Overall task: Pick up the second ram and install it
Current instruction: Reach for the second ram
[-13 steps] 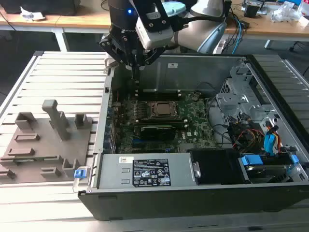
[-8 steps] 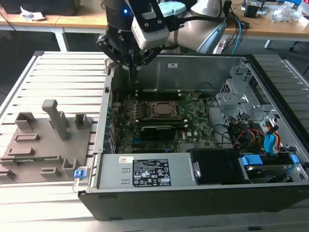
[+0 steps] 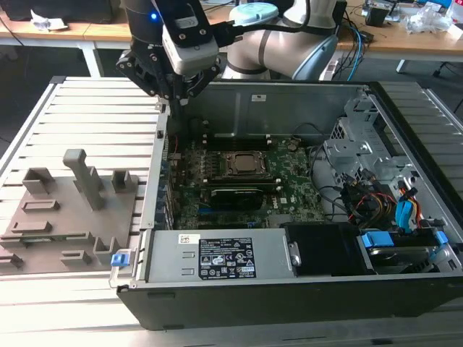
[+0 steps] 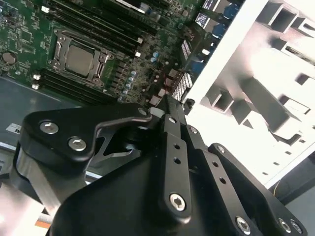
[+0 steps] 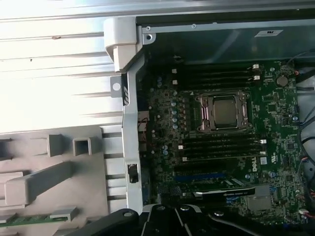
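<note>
Above the case wall (image 3: 154,188), the end effector (image 3: 176,100) hovers (jaws together).

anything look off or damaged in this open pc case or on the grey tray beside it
Nothing stands out. The open black computer case holds its green motherboard flat, and the thin green ram stick lies in the grey plastic holder tray. No spill or breakage shows.

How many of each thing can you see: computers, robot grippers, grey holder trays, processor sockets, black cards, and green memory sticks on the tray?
Open computer case: 1
Gripper: 1
Grey holder tray: 1
CPU socket: 1
Black expansion card: 1
Green RAM stick, lying in the tray: 1
Total: 6
</note>
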Robot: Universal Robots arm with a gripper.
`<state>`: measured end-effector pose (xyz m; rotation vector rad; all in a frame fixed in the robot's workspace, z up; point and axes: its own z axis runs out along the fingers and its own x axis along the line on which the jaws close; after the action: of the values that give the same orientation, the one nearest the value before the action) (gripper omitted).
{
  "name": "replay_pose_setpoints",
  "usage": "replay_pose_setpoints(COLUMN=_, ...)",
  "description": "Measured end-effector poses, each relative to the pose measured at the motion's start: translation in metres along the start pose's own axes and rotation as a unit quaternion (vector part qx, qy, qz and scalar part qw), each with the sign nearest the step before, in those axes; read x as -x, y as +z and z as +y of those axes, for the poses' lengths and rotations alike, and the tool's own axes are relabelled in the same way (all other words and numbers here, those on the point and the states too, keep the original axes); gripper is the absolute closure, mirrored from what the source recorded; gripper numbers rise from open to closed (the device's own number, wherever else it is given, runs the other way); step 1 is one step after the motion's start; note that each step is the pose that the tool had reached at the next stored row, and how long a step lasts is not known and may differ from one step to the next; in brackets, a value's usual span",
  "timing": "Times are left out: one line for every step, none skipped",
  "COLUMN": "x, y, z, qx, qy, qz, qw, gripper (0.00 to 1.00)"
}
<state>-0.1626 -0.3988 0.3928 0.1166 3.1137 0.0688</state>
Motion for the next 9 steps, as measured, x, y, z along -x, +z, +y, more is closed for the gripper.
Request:
replay_pose_setpoints(x=-0.0062, y=0.0, z=-0.0005, qx=0.0, qy=0.0, qz=0.0, qw=1.0, gripper=0.89)
replay_pose_setpoints(x=-0.0086, y=0.0, z=-0.0007, qx=0.0, qy=0.0, qz=0.0, qw=1.0, gripper=0.89)
replay_pose_setpoints(x=-0.0126, y=0.0, z=-0.001, qx=0.0, qy=0.0, qz=0.0, qw=1.0, gripper=0.89)
replay_pose_setpoints(x=-0.0158, y=0.0, z=-0.0012, qx=0.0, qy=0.0, qz=0.0, qw=1.0, gripper=0.89)
replay_pose_setpoints(x=-0.0193, y=0.0001, z=-0.0015, qx=0.0, qy=0.0, qz=0.0, qw=1.0, gripper=0.89)
replay_pose_setpoints(x=-0.0231, y=0.0001, z=-0.0018, qx=0.0, qy=0.0, qz=0.0, qw=1.0, gripper=0.89)
replay_pose_setpoints(x=-0.0301, y=0.0002, z=-0.0023, qx=0.0, qy=0.0, qz=0.0, qw=1.0, gripper=0.89)
replay_pose_setpoints(x=-0.0356, y=0.0002, z=-0.0027, qx=0.0, qy=0.0, qz=0.0, qw=1.0, gripper=0.89)
replay_pose_setpoints(x=-0.0387, y=0.0003, z=-0.0029, qx=0.0, qy=0.0, qz=0.0, qw=1.0, gripper=0.89)
